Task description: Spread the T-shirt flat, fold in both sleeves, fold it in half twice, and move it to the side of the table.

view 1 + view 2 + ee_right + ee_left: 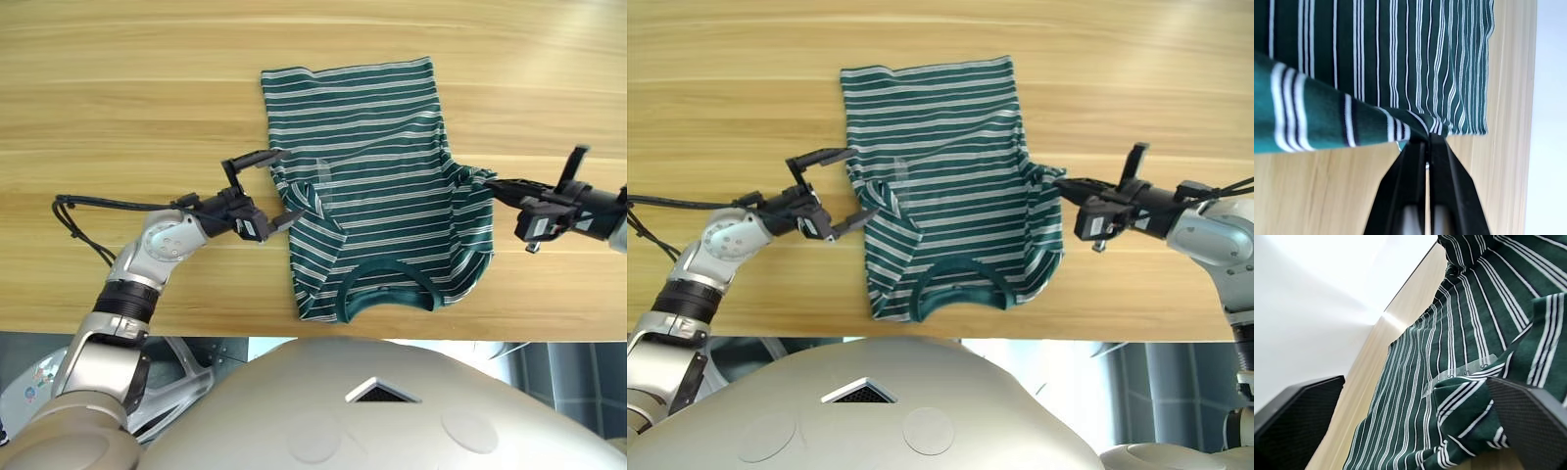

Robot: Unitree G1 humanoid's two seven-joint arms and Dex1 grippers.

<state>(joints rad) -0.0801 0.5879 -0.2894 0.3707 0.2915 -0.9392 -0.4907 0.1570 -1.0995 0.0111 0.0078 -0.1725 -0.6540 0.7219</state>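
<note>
1 T-shirt (382, 166): L gripper (292, 184) splayed, R gripper (488, 183) pinching it.

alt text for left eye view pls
A dark green T-shirt with white stripes lies on a wooden table, collar nearest the robot. The left pincer is open beside one sleeve; the right pincer is shut on the other.

One T-shirt (372, 147), green with white stripes. One wooden surface (118, 88) under it. Two sleeves: left sleeve (312, 201) and right sleeve (470, 191), one per side. One collar (387, 274). Two pincers: left pincer (287, 186) and right pincer (492, 184). Two fingers on each, which makes four in all. Of the pincers, one spread wide, one pinched onto the T-shirt. One black cable (73, 211) looping by the left arm.
</note>
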